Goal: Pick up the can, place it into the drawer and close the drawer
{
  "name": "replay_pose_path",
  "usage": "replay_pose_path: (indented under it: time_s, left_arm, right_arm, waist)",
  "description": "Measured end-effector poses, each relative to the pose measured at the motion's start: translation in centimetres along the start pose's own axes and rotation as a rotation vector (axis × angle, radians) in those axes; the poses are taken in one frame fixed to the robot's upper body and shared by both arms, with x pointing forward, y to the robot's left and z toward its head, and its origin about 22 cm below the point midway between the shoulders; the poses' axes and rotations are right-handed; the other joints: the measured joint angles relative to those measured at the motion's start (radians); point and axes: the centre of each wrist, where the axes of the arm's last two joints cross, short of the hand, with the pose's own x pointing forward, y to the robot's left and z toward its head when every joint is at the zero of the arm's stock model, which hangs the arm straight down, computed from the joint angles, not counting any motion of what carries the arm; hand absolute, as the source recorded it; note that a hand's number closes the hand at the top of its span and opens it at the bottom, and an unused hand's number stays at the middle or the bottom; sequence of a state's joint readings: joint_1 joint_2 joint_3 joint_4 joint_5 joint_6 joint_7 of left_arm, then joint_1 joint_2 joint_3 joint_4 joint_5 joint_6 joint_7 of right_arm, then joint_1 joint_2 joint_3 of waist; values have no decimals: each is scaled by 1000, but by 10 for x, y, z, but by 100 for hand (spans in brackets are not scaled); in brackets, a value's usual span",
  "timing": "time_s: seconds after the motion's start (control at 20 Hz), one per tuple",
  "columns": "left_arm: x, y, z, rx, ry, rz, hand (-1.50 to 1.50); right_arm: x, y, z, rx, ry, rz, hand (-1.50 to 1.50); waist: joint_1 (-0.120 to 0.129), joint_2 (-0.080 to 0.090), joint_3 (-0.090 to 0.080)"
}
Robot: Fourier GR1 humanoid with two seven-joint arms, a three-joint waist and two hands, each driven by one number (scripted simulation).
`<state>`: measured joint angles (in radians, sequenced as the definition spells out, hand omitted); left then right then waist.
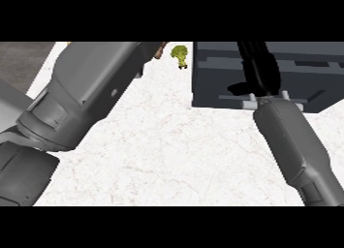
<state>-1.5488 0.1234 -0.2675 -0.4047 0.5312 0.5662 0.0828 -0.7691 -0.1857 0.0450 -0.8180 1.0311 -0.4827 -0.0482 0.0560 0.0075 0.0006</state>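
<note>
A dark grey drawer unit (310,72) stands on the white counter at the upper right, its pale handle (240,100) on the near face. My right hand (258,68) lies over the unit's top with straight black fingers pointing away from me and its wrist just above the handle. My left forearm (81,92) fills the left side. Only a dark sliver of the left hand (141,68) shows beyond it, at the top. No can shows in this view. I cannot tell if the drawer stands open or shut.
A small yellow-green object (180,55) stands at the counter's far edge, between the left arm and the drawer unit. A brown bit (159,50) peeks out beside the left arm. White marble counter (174,155) spreads across the middle and front.
</note>
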Motion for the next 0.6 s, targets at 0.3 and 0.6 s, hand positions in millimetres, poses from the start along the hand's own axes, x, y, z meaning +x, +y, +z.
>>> replay_pose_path:
  time_s: [0.3, 0.6]
  left_arm:
    - [-1, 26, -4, -2, 2, -8, -150]
    - [-8, 37, 0, -6, 9, -12, -150]
  right_arm:
    - [-1, 2, -24, -68, 22, 37, -150]
    - [9, -3, -47, -76, 20, 56, -150]
  waist:
    - [24, 3, 0]
    - [38, 7, 2]
